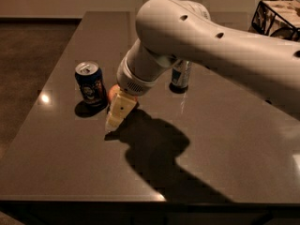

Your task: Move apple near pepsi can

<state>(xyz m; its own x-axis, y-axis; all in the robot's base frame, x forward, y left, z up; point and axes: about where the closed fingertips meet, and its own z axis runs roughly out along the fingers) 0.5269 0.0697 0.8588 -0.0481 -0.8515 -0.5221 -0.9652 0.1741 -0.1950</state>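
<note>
Position at inspection: the hand [116, 115] was low over the desk [243, 144], angled down and to the left, with its tip at or just above the surface. The apple [113, 93] sat directly behind the upper part of the hand, and only a small orange patch of it showed. It lay just beside the pepsi can [90, 83], which stood upright near the left edge of the desk. Whether the apple touched the can could not be determined. The hand was wide open, not closed on the apple.

Assessment: the task appeared to be at its final step, with the apple already close to the can. The next move would call for a clean lift up and away to the right. A sideways sweep risks rolling the apple or tipping the can.

Surroundings: a slim silver can [180, 74] stood farther back, partly behind the arm and well apart from the apple. A dark wire basket [276, 13] sat at the far right corner. Neither obstructed a retreat.
</note>
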